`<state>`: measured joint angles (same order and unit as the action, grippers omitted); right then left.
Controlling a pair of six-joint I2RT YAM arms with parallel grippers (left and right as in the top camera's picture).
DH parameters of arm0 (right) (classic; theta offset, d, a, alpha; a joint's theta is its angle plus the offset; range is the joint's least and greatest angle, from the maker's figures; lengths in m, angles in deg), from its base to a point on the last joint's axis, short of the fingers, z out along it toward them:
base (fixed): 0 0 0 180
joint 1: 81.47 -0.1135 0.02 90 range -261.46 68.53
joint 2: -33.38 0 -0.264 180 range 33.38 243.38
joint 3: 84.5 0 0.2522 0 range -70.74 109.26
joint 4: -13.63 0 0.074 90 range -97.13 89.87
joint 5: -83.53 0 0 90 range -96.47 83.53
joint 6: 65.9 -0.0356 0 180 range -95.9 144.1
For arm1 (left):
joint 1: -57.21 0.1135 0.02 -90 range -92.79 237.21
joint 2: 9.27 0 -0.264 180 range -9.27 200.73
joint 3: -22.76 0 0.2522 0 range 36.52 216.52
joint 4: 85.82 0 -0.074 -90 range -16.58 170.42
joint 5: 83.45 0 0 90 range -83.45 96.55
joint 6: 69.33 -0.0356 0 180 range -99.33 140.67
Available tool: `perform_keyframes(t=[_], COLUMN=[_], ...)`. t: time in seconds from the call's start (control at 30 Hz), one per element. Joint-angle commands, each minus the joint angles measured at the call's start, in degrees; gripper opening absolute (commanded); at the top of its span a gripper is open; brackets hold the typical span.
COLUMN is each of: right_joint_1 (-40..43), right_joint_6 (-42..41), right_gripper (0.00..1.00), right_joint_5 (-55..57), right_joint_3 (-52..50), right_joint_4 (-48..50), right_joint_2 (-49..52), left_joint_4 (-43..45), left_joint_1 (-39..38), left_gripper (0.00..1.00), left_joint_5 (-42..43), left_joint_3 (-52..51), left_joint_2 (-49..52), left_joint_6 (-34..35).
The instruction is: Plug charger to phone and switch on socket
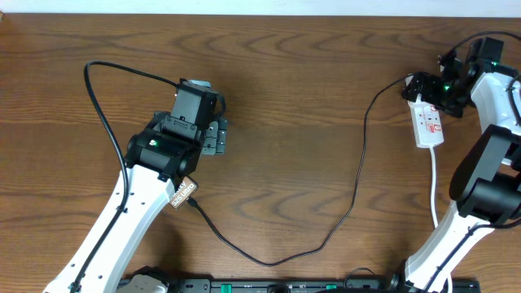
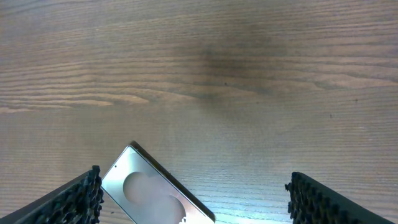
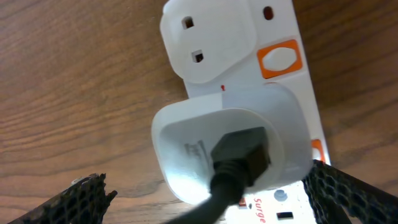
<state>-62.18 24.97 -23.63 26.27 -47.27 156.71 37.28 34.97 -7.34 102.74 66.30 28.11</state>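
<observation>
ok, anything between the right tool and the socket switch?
Yes. The white adapter, plugged into the socket, sits right under the open right tool and hides most of the orange switch beside it. The farther orange switch, by the empty outlet, is unobstructed.

Overhead view: illumination is even and diffuse; the table (image 1: pixel 277 98) grain is sharp, and shadows are soft and faint. Left wrist view: a dim shadow smudge darkens the wood at upper centre, pale glare sits at the bottom edge, and the left fingers (image 2: pixel 68 202) are blurred. Right wrist view: the white socket (image 3: pixel 283 28) is bright and slightly soft; the right fingers (image 3: pixel 74 199) are out of focus.
</observation>
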Motion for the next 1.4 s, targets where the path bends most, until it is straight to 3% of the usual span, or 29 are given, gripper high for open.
perform_keyframes(t=[0.0, 1.37], right_joint_1=[-1.18, -1.84], right_joint_6=[0.0, -0.44], right_gripper=[0.99, 0.99], right_joint_5=[-1.01, -5.55], right_joint_3=[-0.44, -0.44], right_joint_4=[0.24, -0.48], right_joint_2=[0.72, 2.49], left_joint_4=[-0.13, -0.13], left_joint_1=[-0.13, -0.13], left_gripper=[0.92, 0.91], left_joint_5=[-0.94, -0.94], left_joint_3=[0.76, 0.76], left_joint_2=[-0.37, -0.37], left_joint_6=[-0.33, -0.35])
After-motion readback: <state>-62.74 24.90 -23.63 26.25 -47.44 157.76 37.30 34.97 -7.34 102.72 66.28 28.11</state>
